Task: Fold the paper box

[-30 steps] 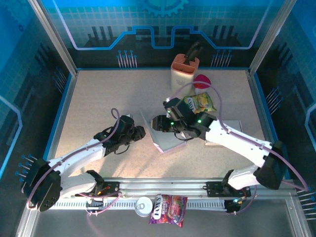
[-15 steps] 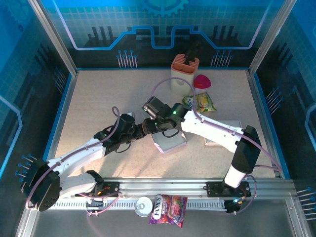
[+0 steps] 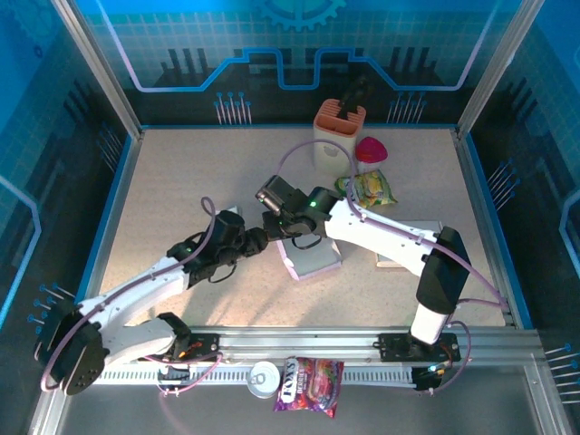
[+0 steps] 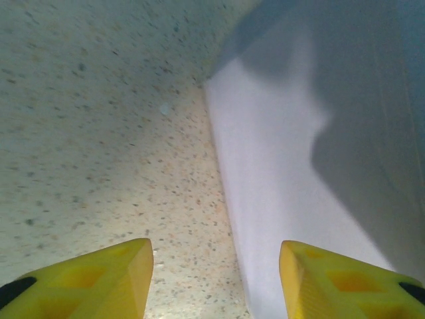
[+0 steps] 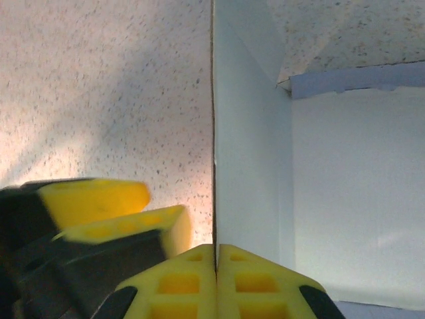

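The white paper box lies open in the middle of the table. In the right wrist view, my right gripper is shut on the thin upright left wall of the box, with the box floor to its right. From above, the right gripper sits at the box's left edge. My left gripper is just to the left of it, open. In the left wrist view, the left gripper straddles the bottom edge of the box wall, with one finger over the table and the other in front of the wall.
A white holder with an orange top, a red object and a yellow snack bag stand at the back. A flat white piece lies under the right arm. A can and a candy bag rest on the front rail.
The right arm swung left across the box and its gripper shut on the box's left wall. The left gripper opened wider and rose slightly.
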{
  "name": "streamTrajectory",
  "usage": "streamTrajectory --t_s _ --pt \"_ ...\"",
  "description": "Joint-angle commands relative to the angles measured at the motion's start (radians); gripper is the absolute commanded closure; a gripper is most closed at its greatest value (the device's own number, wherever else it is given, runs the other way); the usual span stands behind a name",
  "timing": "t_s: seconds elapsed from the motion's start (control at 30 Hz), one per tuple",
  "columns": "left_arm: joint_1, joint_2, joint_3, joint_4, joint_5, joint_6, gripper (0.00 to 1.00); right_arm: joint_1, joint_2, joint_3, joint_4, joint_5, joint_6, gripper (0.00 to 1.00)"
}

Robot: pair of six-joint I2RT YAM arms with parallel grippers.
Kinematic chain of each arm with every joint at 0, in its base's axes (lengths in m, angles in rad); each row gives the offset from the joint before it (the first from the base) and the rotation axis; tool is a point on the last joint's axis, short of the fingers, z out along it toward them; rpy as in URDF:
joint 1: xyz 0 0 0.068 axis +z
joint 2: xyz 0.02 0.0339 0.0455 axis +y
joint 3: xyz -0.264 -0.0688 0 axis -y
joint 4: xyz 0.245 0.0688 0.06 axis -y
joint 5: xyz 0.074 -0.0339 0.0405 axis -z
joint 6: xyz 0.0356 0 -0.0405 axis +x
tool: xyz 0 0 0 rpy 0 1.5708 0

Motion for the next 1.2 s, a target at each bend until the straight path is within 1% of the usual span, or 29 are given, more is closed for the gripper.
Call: streamTrajectory --t_s 0.0,0.1,0.17,0.23,0.33,0.4,0.47,0.57,0.6,0.67,0.7,0.77,0.8,0.9,0.97,1.1,1.17 --pt "-0.006 -0.081 0.037 -0.125 -0.102 0.039 0.45 -0.003 -0.076 -0.051 0.052 0.118 0.206 1.00" --pt "-0.007 -0.117 0.053 -0.174 -0.113 0.068 0.45 0.000 -0.123 -0.082 0.076 0.211 0.382 1.00" --pt "-0.009 -0.123 0.064 -0.204 -0.116 0.083 0.45 0.005 -0.139 -0.077 0.039 0.291 0.534 1.00" --pt "-0.014 -0.124 0.072 -0.221 -0.113 0.099 0.45 0.010 -0.139 -0.055 -0.058 0.374 0.748 1.00" --pt "-0.023 -0.120 0.080 -0.225 -0.093 0.127 0.46 0.010 -0.126 -0.036 -0.142 0.438 1.000 1.00" --pt "-0.034 -0.114 0.084 -0.219 -0.070 0.147 0.48 0.001 -0.111 -0.020 -0.176 0.440 1.114 1.00" --pt "-0.048 -0.112 0.088 -0.221 -0.060 0.165 0.49 -0.010 -0.067 0.056 -0.270 0.436 1.211 1.00" --pt "-0.067 -0.129 0.082 -0.234 -0.069 0.190 0.50 -0.017 0.049 0.254 -0.499 0.445 1.324 1.00" --pt "-0.070 -0.136 0.073 -0.228 -0.062 0.201 0.51 -0.023 0.085 0.307 -0.543 0.441 1.336 1.00" --pt "-0.072 -0.148 0.054 -0.210 -0.044 0.223 0.51 -0.028 0.124 0.350 -0.565 0.436 1.347 1.00" --pt "-0.074 -0.152 0.048 -0.200 -0.031 0.235 0.51 -0.032 0.133 0.352 -0.559 0.419 1.350 1.00" --pt "-0.076 -0.149 0.041 -0.191 -0.018 0.257 0.51 -0.042 0.137 0.327 -0.516 0.386 1.337 0.94" --pt "-0.078 -0.145 0.039 -0.187 -0.015 0.272 0.50 -0.045 0.130 0.301 -0.474 0.382 1.319 0.92" --pt "-0.078 -0.131 0.040 -0.188 -0.024 0.298 0.49 -0.052 0.108 0.245 -0.376 0.387 1.247 0.92" --pt "-0.078 -0.117 0.045 -0.191 -0.031 0.301 0.48 -0.061 0.099 0.236 -0.323 0.394 1.159 0.91" --pt "-0.078 -0.084 0.048 -0.171 -0.015 0.297 0.47 -0.083 0.105 0.255 -0.237 0.376 0.986 0.84" --pt "-0.080 -0.068 0.050 -0.165 -0.012 0.295 0.46 -0.094 0.101 0.246 -0.225 0.345 0.957 0.83"
